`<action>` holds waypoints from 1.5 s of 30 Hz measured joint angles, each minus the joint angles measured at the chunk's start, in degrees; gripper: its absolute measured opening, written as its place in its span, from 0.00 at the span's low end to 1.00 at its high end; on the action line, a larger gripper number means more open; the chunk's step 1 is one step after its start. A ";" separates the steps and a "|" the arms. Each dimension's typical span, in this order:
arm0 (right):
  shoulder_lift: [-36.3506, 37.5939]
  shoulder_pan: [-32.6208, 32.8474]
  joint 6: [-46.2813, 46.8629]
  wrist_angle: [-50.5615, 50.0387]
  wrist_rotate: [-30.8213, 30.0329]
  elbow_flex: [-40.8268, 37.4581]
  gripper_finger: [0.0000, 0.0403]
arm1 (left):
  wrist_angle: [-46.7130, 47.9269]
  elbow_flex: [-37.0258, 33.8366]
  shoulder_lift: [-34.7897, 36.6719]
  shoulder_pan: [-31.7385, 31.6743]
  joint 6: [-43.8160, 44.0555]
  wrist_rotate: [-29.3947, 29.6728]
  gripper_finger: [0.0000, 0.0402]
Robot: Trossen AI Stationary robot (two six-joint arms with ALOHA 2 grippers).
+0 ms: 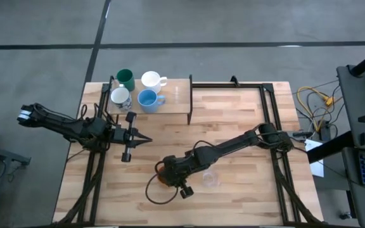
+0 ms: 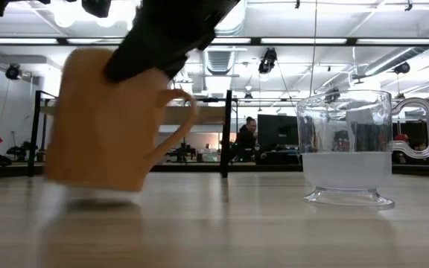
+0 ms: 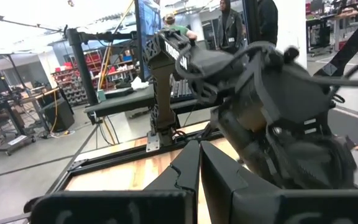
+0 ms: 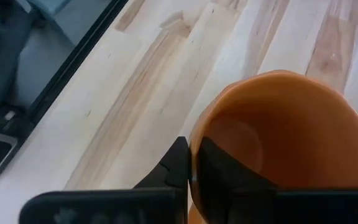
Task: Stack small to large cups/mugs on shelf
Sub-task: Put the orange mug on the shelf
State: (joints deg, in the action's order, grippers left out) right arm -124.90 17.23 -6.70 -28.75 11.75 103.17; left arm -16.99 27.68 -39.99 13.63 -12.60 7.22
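Right wrist view shows the right gripper [image 4: 191, 163] closed over the rim of the orange cup [image 4: 278, 130], one finger inside, one outside. On the high view this cup [image 1: 163, 178] is at about 6 o'clock on the table, with the clear cup [image 1: 210, 179] just beside it. I judge it is best to lift straight up first, away from the clear cup. The left gripper [image 1: 146, 139] waits closed and empty. The shelf [image 1: 176, 104] at 11 o'clock holds four cups.
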 joint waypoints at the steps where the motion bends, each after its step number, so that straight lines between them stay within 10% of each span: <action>1: 0.64 -0.09 -0.07 -2.12 -0.14 0.55 0.04 | -0.03 0.00 0.02 0.00 0.00 0.00 0.00; 19: 5.92 -9.27 -7.26 -29.68 -3.55 16.31 0.03 | 3.60 -0.07 4.13 0.02 0.03 0.15 0.00; 45: 6.01 -24.79 -14.12 -38.46 -4.28 26.01 0.03 | 5.62 -0.09 5.18 0.00 0.22 0.22 0.00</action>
State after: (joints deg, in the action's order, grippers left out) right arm -118.89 -7.55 -20.82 -67.21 7.46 129.18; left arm -11.38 27.59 -34.81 13.63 -12.38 7.44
